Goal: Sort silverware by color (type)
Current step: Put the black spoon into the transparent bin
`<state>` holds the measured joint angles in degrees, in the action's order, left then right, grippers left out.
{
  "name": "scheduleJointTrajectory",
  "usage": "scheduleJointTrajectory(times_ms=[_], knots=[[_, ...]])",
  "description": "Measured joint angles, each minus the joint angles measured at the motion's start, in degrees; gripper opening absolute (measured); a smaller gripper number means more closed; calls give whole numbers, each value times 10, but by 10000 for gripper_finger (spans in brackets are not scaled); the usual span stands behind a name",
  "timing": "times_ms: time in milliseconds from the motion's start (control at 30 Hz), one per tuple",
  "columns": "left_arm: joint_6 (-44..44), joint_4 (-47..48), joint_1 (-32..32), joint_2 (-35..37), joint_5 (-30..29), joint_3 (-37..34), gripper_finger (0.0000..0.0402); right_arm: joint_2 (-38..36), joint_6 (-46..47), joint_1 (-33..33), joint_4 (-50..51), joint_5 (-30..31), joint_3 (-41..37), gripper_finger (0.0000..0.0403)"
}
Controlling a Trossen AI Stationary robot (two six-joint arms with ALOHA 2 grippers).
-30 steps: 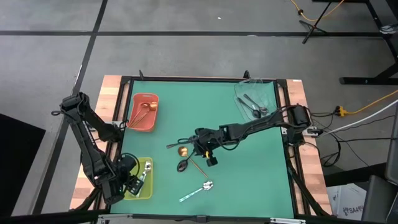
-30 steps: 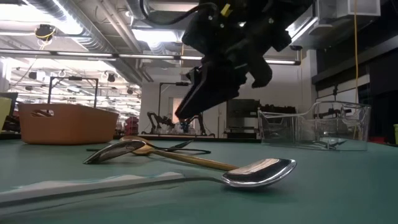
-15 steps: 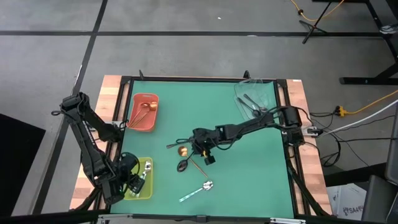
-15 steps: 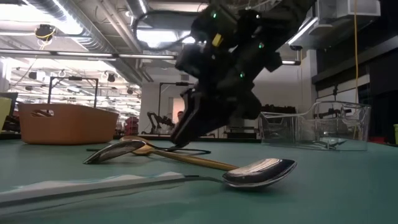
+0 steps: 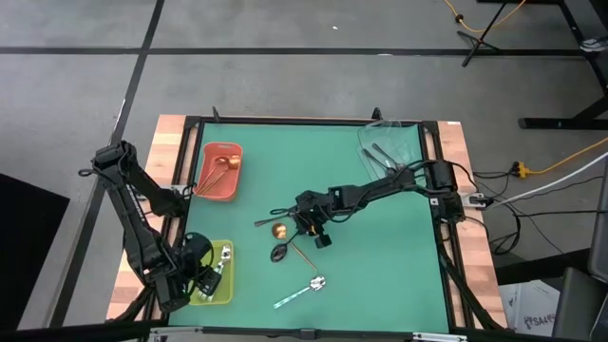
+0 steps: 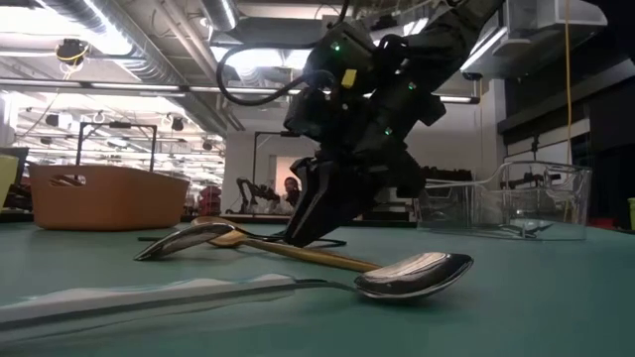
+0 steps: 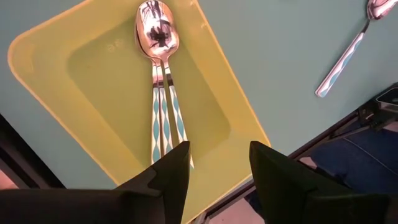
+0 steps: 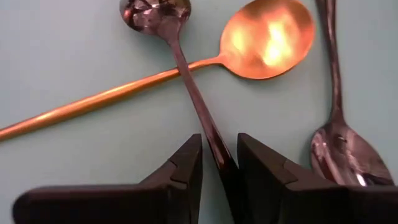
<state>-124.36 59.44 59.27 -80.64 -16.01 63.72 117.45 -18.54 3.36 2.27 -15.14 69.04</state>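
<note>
Your right gripper [image 8: 219,168] is down on the green mat near its middle, fingers narrowed to a slim gap with the handle of a dark spoon [image 8: 186,81] running between them; whether the pads actually grip it cannot be told. That dark handle lies across a copper spoon [image 8: 261,37], whose bowl faces up just beside it. A second dark spoon [image 8: 342,146] lies close by on the copper spoon's other side. In the overhead view the copper bowl [image 5: 279,230] sits just beside the gripper, and a mint-handled spoon [image 5: 302,292] lies apart, nearer the front edge.

Your left gripper [image 7: 217,168] hangs over the yellow-green tray [image 7: 56,62], fingers open, above the mint-handled spoons [image 7: 163,106] stacked in it.
</note>
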Motion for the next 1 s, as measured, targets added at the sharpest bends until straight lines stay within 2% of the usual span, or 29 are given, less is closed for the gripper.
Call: scheduleJointTrajectory(times_ms=[500,833,1000], knots=[[-1,-2,0,0,-7,0,160,-2,0,0,32,-8,1,90],[4,-11,0,0,-102,0,160,-3,0,0,32,2,1,12],[4,-12,0,0,-204,0,160,-3,-1,0,28,3,0,8]])
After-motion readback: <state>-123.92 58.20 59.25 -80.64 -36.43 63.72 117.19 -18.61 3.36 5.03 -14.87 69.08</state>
